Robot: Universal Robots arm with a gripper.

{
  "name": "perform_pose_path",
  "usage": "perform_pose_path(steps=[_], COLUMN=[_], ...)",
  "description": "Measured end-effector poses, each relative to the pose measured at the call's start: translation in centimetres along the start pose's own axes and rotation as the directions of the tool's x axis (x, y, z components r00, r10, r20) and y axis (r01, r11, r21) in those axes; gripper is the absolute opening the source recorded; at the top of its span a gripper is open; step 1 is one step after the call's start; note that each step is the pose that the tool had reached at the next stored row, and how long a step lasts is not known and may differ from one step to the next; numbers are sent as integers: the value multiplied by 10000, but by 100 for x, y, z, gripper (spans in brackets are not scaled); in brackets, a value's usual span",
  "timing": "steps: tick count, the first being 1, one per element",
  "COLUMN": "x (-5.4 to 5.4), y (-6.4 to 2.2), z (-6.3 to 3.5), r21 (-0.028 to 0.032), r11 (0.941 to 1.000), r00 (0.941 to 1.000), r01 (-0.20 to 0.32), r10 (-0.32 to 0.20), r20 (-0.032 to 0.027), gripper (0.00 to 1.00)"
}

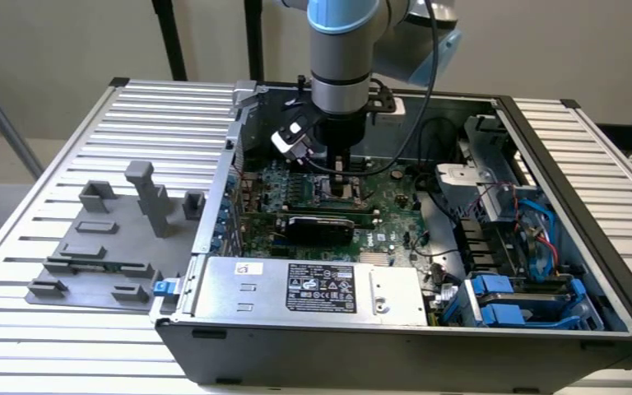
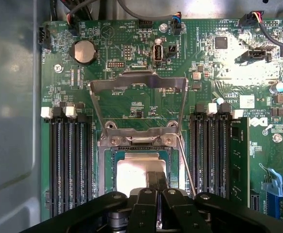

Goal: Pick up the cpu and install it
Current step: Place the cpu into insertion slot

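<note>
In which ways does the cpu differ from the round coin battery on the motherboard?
The cpu is square; the coin battery is round. The cpu looks larger than the battery. The cpu lies in the socket just under the end effector; the battery sits apart from it, near a corner of the motherboard. Both are silvery and lie flat.

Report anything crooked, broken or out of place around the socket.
Nothing stands out. The metal frame is swung open, the chip sits square to the socket under the shut pincer, and nothing looks bent or loose.
</note>
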State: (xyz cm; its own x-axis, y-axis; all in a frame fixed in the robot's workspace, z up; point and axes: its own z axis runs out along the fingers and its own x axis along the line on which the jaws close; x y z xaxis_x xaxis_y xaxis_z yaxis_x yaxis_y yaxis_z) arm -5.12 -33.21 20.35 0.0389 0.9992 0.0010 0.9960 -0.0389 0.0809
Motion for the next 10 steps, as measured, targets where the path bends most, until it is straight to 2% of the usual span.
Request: perform_pose_path(steps=[6, 10], x=[1, 4], y=[-1, 3], z=[14, -20], r21=[-1, -9], r11=[10000, 10000], r00=[10000, 10000], r01=[-1, -3], r10=[1, 3], r20=[-2, -19], gripper=[11, 11])
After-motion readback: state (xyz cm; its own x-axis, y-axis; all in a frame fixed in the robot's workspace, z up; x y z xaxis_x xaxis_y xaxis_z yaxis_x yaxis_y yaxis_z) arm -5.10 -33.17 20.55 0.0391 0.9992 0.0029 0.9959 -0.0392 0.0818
